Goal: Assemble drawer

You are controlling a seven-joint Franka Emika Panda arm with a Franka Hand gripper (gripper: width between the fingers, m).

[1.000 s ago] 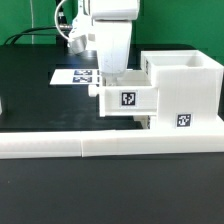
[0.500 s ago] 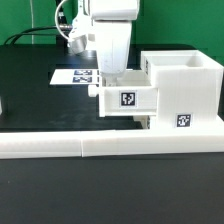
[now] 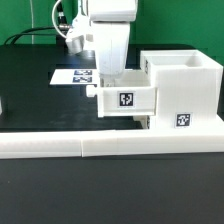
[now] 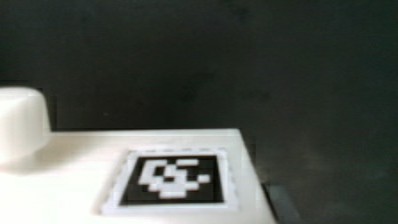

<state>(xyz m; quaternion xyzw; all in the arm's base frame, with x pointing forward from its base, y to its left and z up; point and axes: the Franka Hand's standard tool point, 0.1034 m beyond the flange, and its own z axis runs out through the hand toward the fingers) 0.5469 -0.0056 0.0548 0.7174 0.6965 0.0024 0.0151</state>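
The drawer's tall white casing (image 3: 185, 85) stands at the exterior view's right. An open-top tray (image 3: 128, 99) with a square tag sticks out of the casing's upper slot toward the exterior view's left, off the table. A second tray (image 3: 146, 122) sits in under it. My gripper (image 3: 108, 84) reaches down onto the upper tray's outer end, and the fingertips are hidden against its wall. The wrist view shows the tray's white face (image 4: 80, 165) and tag (image 4: 173, 180), with a rounded white shape (image 4: 18, 125) beside them.
Long low white border bars (image 3: 100, 147) run across the table. The marker board (image 3: 75, 75) lies flat behind the gripper. The table top is black. A black cable hangs at the back.
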